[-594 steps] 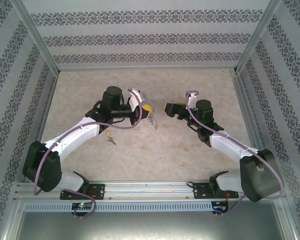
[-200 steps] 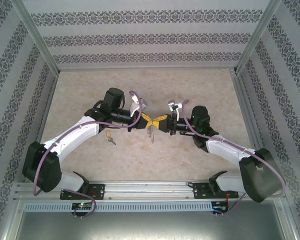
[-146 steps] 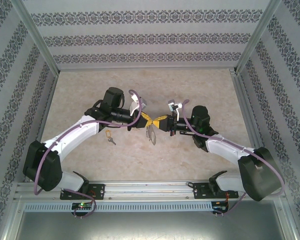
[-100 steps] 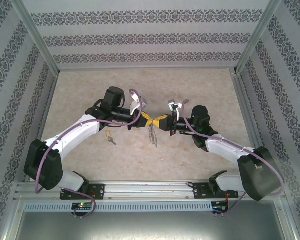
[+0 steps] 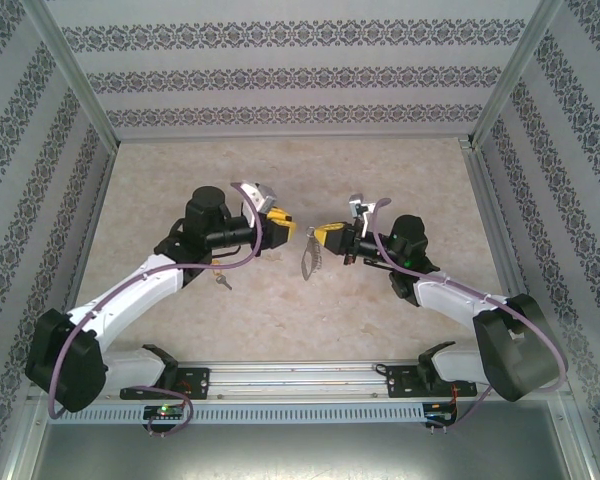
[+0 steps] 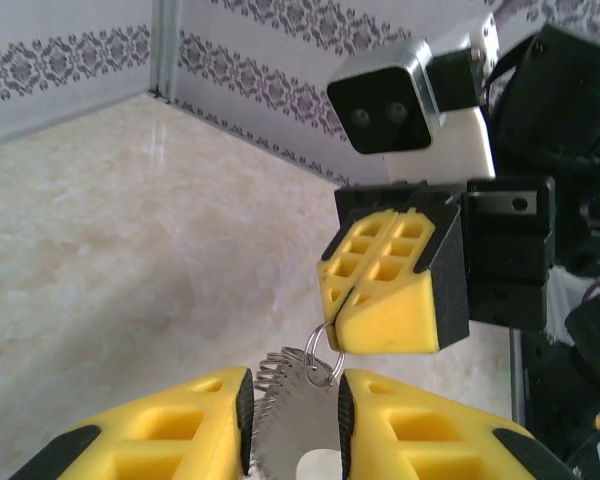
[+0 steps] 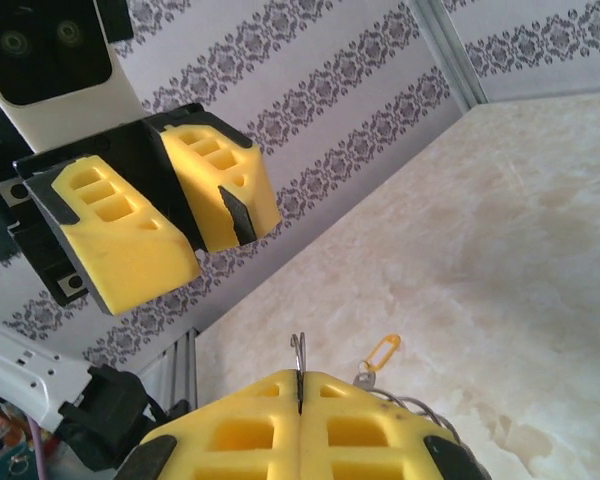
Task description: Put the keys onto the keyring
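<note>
The keyring (image 5: 308, 258), a flat grey metal piece with a coil along one side, hangs in the air by its small split ring. My right gripper (image 5: 318, 238) is shut on that split ring, whose thin wire pokes up between the closed tips of the right gripper (image 7: 298, 385). My left gripper (image 5: 283, 228) stands open just to the left, apart from the keyring. From the left wrist, the keyring (image 6: 285, 400) shows in the gap of the left gripper (image 6: 292, 425), below the right gripper (image 6: 331, 318). The keys (image 5: 220, 281) lie on the table under the left arm, with a yellow tag (image 7: 382, 350) attached.
The beige tabletop (image 5: 300, 170) is bounded by patterned walls on three sides, with a metal rail (image 5: 300, 378) along the near edge. Both arms reach toward the middle, their grippers nearly tip to tip above the table.
My left gripper has opened, let go of the keyring and drawn back to the left. The right gripper stays shut on the ring, and the keyring now hangs from it alone.
</note>
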